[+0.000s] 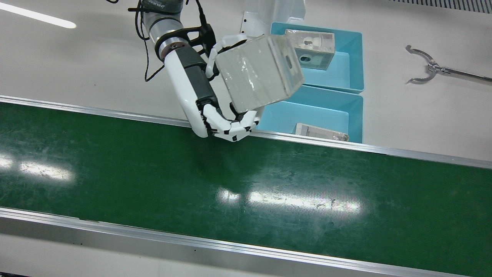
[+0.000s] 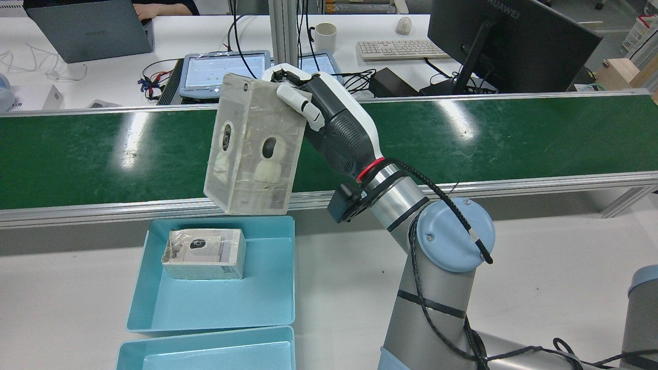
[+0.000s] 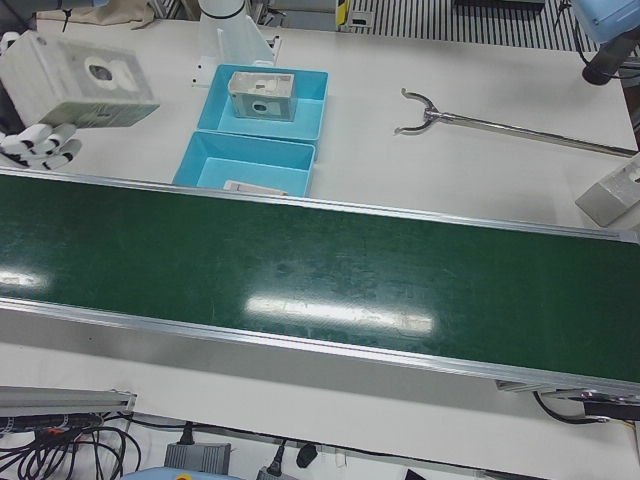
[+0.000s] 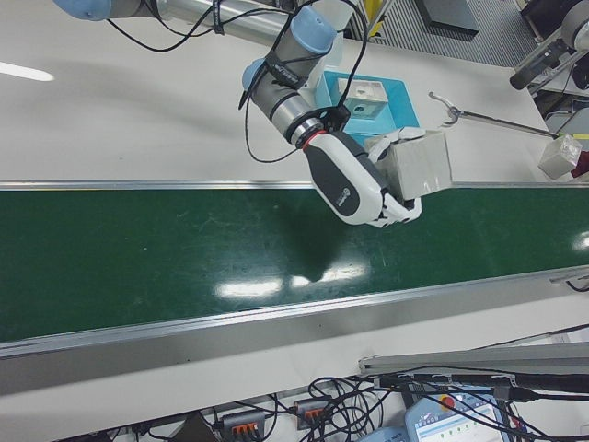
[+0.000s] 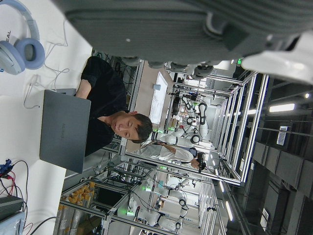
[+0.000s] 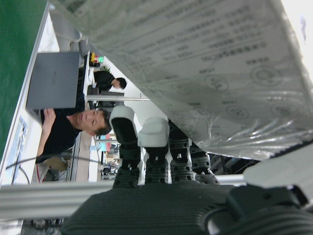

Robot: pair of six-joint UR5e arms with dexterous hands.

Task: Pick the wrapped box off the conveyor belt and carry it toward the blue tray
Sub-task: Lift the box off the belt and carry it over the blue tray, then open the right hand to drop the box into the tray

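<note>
The right robot hand point(image 2: 329, 123) has its fingers closed around the wrapped box point(image 2: 252, 146), lifted clear of the conveyor belt point(image 2: 462, 139). Picking looks done; the box hangs just before the blue tray point(image 2: 280, 303), not yet over it.

Robotics lab: conveyor belt point(image 1: 246, 192), monitor point(image 2: 509, 43), laptop point(image 2: 90, 28).
</note>
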